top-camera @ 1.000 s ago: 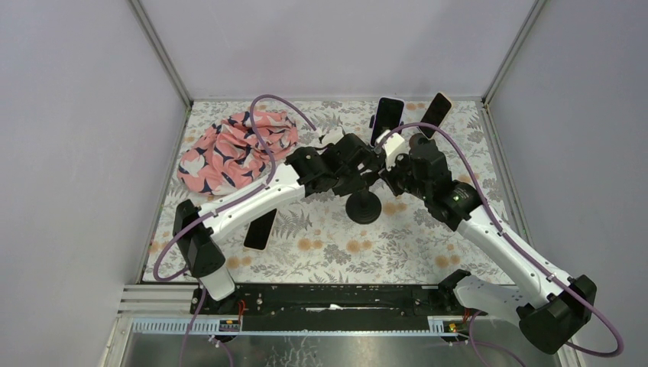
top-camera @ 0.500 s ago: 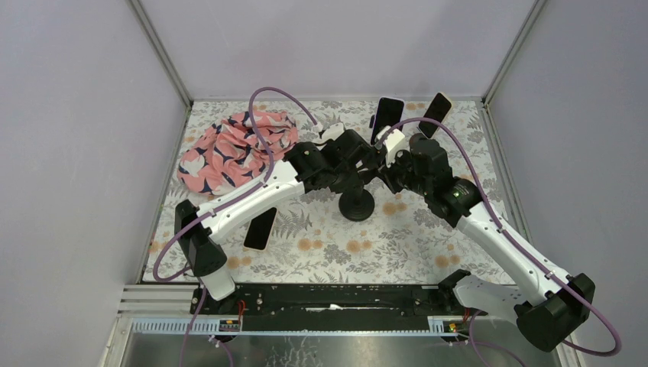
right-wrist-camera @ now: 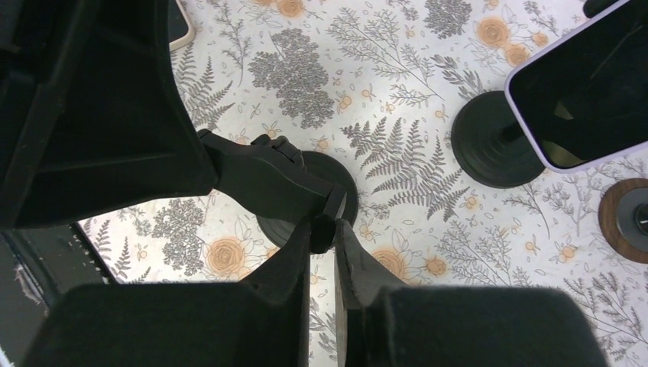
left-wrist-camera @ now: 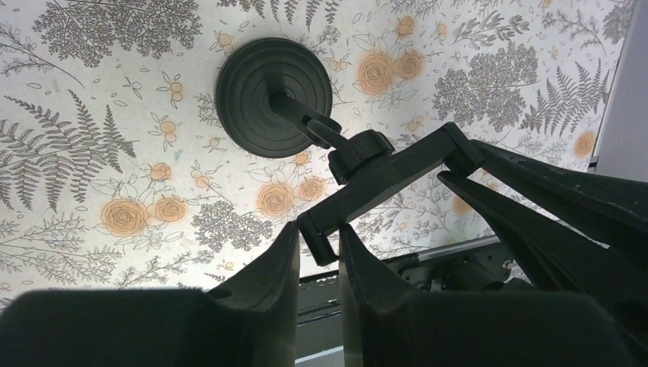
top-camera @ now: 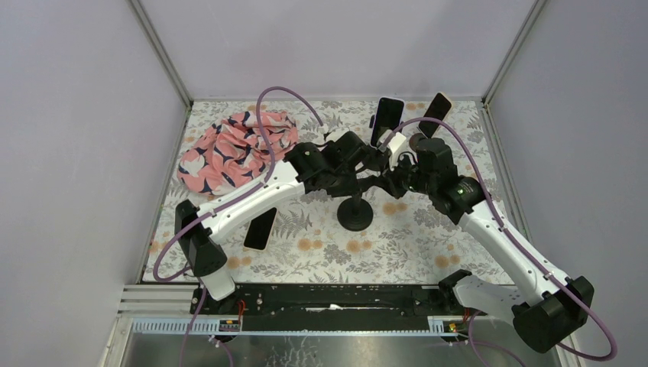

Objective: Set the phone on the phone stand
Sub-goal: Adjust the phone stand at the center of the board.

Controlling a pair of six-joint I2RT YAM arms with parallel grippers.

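left gripper [left-wrist-camera: 319, 233] nearly closed, pinching one cradle end of the black round-based plastic phone stand [left-wrist-camera: 273, 98]. right gripper [right-wrist-camera: 322, 229] clamped tight on the other end. pale-cased dark-screen phone [top-camera: 260, 228] lies flat on the floral tablecloth [top-camera: 397, 245], 8 o'clock from the stand.

A crumpled pink cloth [top-camera: 233, 149] lies at the floral tablecloth's [top-camera: 413, 246] back left.

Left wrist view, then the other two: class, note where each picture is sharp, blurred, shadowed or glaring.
Left wrist view: the stand and floral tabletop are sharp, the near jaws dark and soft-edged. Right wrist view: a yellowish reflection on the phone screen. Top view: even light, faint shadows only.
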